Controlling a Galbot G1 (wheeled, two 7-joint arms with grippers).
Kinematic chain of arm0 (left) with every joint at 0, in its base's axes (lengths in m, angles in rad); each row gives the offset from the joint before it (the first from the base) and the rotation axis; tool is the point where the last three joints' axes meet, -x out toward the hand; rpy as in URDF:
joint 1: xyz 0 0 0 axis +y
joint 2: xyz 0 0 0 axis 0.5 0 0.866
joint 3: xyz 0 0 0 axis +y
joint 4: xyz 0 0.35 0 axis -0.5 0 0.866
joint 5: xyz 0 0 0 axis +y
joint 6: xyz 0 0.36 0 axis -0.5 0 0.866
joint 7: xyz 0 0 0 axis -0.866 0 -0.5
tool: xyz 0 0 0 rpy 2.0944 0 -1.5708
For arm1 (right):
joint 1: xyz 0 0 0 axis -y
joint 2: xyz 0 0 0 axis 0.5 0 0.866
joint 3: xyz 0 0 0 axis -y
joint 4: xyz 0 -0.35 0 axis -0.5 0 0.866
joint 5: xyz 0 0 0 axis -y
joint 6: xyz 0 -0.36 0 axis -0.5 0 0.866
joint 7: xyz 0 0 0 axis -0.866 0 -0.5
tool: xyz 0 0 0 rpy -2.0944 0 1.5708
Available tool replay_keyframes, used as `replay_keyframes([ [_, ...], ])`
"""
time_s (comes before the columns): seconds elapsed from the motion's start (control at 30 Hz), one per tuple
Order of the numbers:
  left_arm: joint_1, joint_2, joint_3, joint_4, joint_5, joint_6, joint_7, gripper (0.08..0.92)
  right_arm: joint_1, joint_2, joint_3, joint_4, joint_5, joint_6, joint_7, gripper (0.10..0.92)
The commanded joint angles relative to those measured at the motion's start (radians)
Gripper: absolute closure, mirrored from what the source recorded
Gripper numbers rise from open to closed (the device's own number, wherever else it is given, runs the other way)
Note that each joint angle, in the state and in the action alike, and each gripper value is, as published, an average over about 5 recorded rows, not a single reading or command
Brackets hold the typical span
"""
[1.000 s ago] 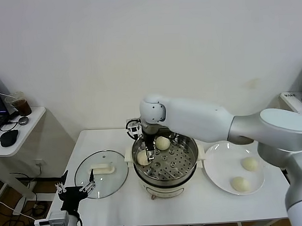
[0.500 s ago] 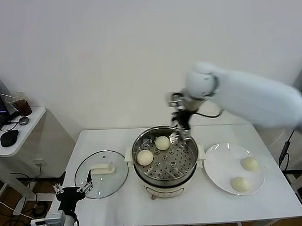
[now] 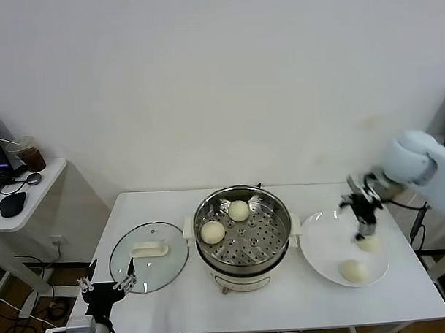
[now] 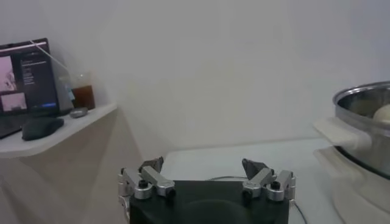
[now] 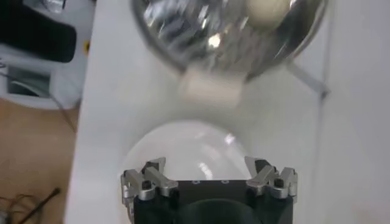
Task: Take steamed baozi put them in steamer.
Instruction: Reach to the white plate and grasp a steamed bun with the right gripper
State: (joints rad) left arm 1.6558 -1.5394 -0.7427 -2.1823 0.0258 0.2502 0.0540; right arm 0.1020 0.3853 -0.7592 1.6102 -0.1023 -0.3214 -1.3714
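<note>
Baozi split two and two: one pair [image 3: 239, 210] already on the perforated tray of the steamer [image 3: 244, 261], the other pair [image 3: 353, 271] waiting on the white plate [image 3: 322, 262] just beside it, apparently the supply side. Right gripper [image 3: 364, 227] poised above the plate's farther bun [image 3: 369, 243], jaws spread and empty, seemingly lined up for the next pick. Left gripper [image 3: 108, 282] parked near the glass lid [image 3: 149, 255], also wide open. Right wrist view: plate and steamer with a bun inside, no buns on the plate visible. Head view alone: both remaining buns.
</note>
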Motion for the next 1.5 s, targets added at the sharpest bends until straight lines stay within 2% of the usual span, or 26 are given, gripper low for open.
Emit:
replay_keyframes([
  [0.03,0.009,-0.002,-0.003,0.009,0.003,-0.001,0.000,0.177,-0.312,-0.044,0.173,-0.048,-0.165,0.057,0.008,0.203],
  [0.5,-0.002,-0.004,-0.006,0.052,0.032,-0.002,0.002,0.177,-0.327,0.138,0.171,-0.248,-0.164,0.061,0.052,0.203],
  [1.5,-0.015,-0.005,0.002,0.069,0.045,-0.002,0.005,0.177,-0.343,0.211,0.177,-0.287,-0.188,0.056,0.040,0.207],
])
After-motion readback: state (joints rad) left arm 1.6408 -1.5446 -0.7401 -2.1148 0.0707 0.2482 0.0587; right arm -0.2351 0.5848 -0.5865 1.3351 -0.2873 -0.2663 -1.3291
